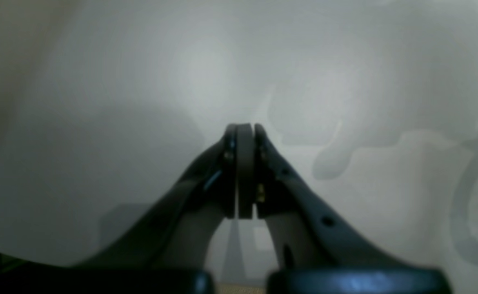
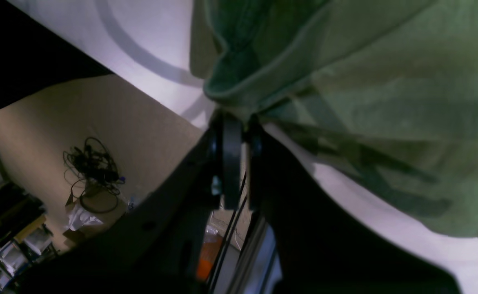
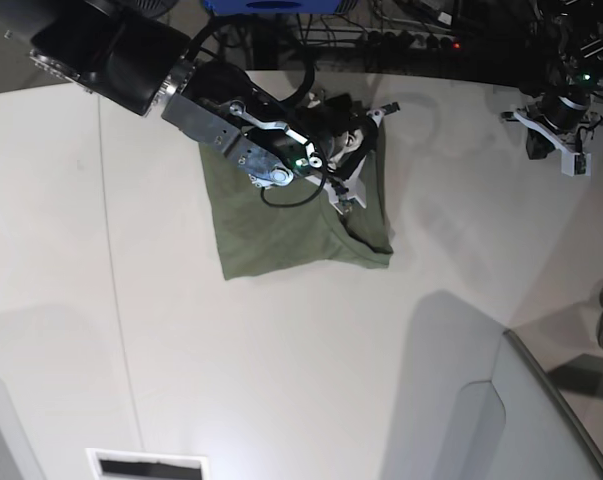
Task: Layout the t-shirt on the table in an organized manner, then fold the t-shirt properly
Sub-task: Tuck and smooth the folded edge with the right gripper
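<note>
One t-shirt (image 3: pixel 281 235), bunched and half-folded on the white surface (image 3: pixel 311 380), its hem pinched in the right fingers (image 2: pixel 234 122), clamped tight. Best to lift slowly and drag outward so the cloth spreads flat. Left fingers (image 1: pixel 245 132) are closed on nothing, over bare surface; cables clutter the floor (image 2: pixel 94 171).

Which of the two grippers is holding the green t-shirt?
The right gripper, shut on the t-shirt hem. The left gripper is shut on nothing, over bare table.
</note>
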### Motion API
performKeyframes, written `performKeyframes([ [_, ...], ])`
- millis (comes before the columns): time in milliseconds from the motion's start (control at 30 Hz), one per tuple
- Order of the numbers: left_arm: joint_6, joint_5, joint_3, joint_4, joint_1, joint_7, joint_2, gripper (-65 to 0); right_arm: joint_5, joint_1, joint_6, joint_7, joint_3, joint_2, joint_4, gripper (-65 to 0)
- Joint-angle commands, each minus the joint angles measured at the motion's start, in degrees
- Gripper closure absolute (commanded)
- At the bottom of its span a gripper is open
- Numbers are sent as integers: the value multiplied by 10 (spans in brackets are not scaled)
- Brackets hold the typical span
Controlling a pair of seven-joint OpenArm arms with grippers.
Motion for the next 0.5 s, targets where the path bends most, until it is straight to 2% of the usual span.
performKeyframes([
  [0, 1, -5, -2, 7, -1, -11, -10, 0, 7, 10, 3, 1, 2, -7, 9, 0],
  [167, 1, -5, -2, 7, -1, -11, -9, 0, 7, 13, 6, -3, -1, -7, 10, 0],
  [333, 1, -5, -1, 7, -1, -11, -9, 0, 5, 13, 85, -14, -1, -7, 10, 0],
  [467, 1, -5, -1, 7, -1, -11, -9, 0, 4, 18, 105, -10, 0, -7, 8, 0],
])
